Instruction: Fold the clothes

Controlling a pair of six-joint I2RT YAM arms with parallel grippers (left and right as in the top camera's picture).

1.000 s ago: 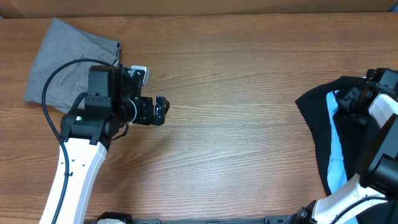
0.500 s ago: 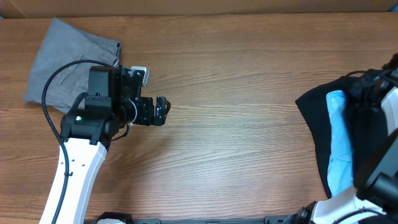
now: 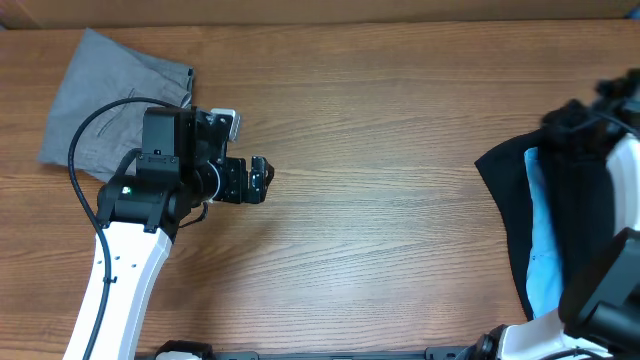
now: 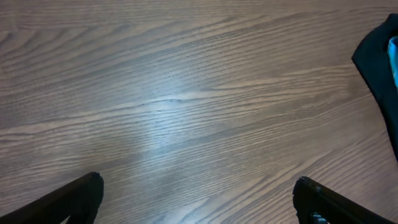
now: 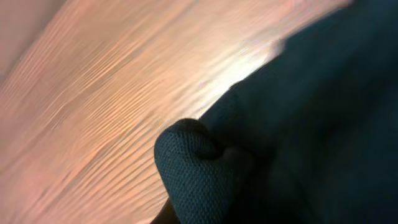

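Wood table (image 3: 380,200): left pincer (image 4: 198,202) wide open (empty); right pincer (image 3: 576,124) clamped on black shirt (image 3: 502,198).

free: table (image 3: 380,200) middle | blocked: grey trousers (image 3: 100,100) far-left, black shirt (image 3: 505,190) right

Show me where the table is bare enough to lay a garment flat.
Widest bare stretch: the middle of the table, between the left tool and the shirt. The far strip from the trousers across to the shirt is free too. Crowded: the right end, where shirt, tee and right arm overlap.
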